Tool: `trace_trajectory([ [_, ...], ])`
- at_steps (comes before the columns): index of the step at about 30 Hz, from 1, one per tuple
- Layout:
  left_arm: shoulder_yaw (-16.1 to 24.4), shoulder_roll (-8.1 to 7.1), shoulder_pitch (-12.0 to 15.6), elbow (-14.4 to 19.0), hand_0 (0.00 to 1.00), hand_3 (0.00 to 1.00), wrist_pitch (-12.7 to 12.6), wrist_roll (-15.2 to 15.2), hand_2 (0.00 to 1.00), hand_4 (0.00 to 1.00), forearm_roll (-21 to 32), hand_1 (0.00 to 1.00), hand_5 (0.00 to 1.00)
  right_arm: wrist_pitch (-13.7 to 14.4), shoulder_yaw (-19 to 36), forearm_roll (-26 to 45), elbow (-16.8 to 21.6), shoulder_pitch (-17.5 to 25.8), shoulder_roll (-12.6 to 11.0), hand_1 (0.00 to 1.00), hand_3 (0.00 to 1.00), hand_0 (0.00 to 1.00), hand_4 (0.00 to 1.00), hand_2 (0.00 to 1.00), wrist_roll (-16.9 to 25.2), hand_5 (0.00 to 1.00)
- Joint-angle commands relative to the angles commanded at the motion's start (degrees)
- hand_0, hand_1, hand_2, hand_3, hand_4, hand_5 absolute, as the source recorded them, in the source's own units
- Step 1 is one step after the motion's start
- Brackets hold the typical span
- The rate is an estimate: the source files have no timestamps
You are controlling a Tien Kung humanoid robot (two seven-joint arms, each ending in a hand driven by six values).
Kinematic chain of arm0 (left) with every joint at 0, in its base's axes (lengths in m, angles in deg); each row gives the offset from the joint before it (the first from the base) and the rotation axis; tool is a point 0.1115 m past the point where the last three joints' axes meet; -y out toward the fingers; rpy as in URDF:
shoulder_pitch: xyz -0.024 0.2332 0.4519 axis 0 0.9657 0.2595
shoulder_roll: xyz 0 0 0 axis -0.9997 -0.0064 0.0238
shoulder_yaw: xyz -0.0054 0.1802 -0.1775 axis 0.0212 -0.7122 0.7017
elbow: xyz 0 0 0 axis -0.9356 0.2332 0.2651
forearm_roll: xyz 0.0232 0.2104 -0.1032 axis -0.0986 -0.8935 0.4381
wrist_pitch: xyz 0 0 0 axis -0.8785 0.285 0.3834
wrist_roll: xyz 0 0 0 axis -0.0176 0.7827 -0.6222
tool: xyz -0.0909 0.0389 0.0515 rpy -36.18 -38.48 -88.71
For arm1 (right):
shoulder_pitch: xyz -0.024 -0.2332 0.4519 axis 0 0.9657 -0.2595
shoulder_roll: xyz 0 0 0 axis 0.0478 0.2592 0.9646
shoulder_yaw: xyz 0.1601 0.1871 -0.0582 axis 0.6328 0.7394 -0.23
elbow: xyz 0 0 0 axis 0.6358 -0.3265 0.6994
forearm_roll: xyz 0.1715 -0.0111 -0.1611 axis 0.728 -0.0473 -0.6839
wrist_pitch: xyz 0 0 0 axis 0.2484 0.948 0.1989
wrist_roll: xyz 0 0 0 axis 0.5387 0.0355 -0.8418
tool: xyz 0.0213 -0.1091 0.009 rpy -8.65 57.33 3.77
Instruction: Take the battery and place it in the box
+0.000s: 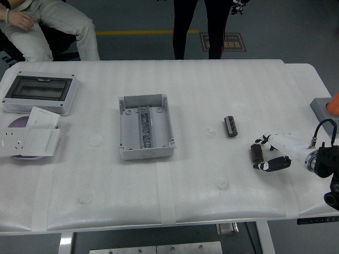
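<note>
Battery [257, 154] lies on its side on the white table [212, 201] at the right hand [271, 153], whose half-curled fingers [275, 165] bracket without yet clamping it, so I'd close squarely before lifting toward the grey box [145, 127], well apart to the left.

A white padded tabletop [185, 201] fills most of the view. Beyond its far edge lies a dark grey floor [137, 45] crossed by a yellow line [132, 32].
</note>
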Motion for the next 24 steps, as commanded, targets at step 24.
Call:
trace_trajectory([
  [24, -0.6, 0.50, -0.1, -0.1, 0.409, 0.529, -0.2, 0.5, 0.530, 0.835, 0.8, 0.619, 0.364, 2.4, 2.5, 1.7, 4.0, -3.0, 1.3, 0.567, 0.723, 0.800, 0.363, 0.664, 0.4, 0.091],
])
